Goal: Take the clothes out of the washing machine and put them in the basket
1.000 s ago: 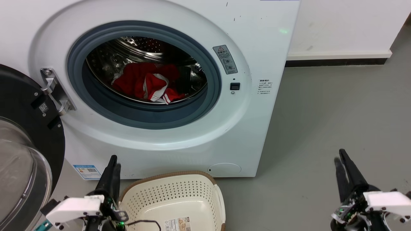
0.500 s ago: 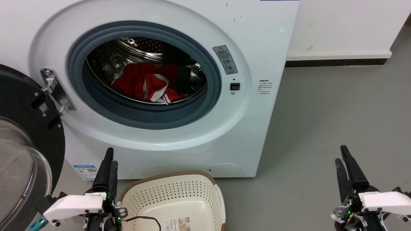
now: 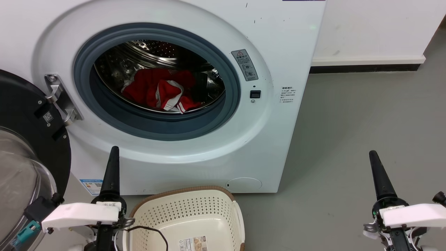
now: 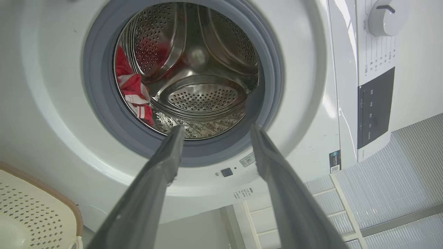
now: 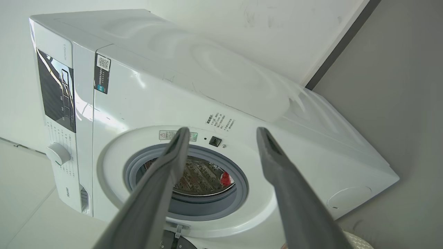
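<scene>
Snagging is judged the chief hazard from here. The clothes (image 3: 156, 90) are heaped low in the steel drum (image 3: 153, 48) of the washing machine (image 3: 278, 52), behind the raised grey door seal (image 3: 156, 130). A finger brought in too low could be caught on that lip. Alternatively, only a top fold might be pinched, and a second garment dragged out and dropped on the floor (image 3: 348, 122) short of the basket (image 3: 181, 191).

The basket is stood on the floor against the machine's front, below the porthole and just beside the left end effector (image 4: 217, 129), so it could be nudged aside. That arm is also crowded by the open glass door (image 3: 21, 115). Both end effectors are held with fingers apart and nothing between them, the right end effector (image 5: 223, 130) well off to the side.

Against the picture of a second ago, both have been raised and turned edge-on in the head view; clothes and basket are unmoved.
</scene>
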`<state>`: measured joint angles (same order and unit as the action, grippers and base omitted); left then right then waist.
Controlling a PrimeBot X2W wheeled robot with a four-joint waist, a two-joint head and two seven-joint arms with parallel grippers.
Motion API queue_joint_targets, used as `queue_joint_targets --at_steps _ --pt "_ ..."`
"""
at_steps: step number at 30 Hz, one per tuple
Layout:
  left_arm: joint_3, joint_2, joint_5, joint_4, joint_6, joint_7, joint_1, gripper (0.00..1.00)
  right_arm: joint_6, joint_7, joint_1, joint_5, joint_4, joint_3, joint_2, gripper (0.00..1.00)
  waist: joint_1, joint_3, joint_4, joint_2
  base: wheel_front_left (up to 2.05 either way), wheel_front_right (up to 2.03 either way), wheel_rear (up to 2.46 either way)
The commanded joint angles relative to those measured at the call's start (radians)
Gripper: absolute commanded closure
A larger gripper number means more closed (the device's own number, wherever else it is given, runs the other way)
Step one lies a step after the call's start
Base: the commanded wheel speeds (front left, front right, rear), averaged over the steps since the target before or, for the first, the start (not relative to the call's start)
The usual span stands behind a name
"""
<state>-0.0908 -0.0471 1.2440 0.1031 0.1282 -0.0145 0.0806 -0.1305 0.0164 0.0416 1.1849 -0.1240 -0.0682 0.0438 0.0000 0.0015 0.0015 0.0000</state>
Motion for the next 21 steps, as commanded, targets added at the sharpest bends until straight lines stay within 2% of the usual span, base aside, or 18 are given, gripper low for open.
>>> queue_joint_targets --at_steps 1,13,21 --pt "0.006 -0.003 -0.052 -0.032 0.002 -0.012 0.006 0.0 0.0 0.011 0.007 -0.04 0.029 0.0 0.004 0.0 0.0 -0.001 0.0 0.0 0.0 0.0 0.0" --pt "0.034 -0.008 -0.347 -0.058 0.002 -0.056 -0.019 0.0 0.0 0.054 -0.022 -0.423 0.072 0.021 0.005 0.0 0.0 -0.006 0.002 0.0 0.0 0.0 0.0" --pt "0.053 -0.019 -0.534 -0.084 -0.008 -0.082 -0.021 0.0 0.0 0.068 -0.035 -0.585 0.074 0.035 0.005 0.0 0.0 -0.007 0.004 0.0 0.0 0.0 0.0"
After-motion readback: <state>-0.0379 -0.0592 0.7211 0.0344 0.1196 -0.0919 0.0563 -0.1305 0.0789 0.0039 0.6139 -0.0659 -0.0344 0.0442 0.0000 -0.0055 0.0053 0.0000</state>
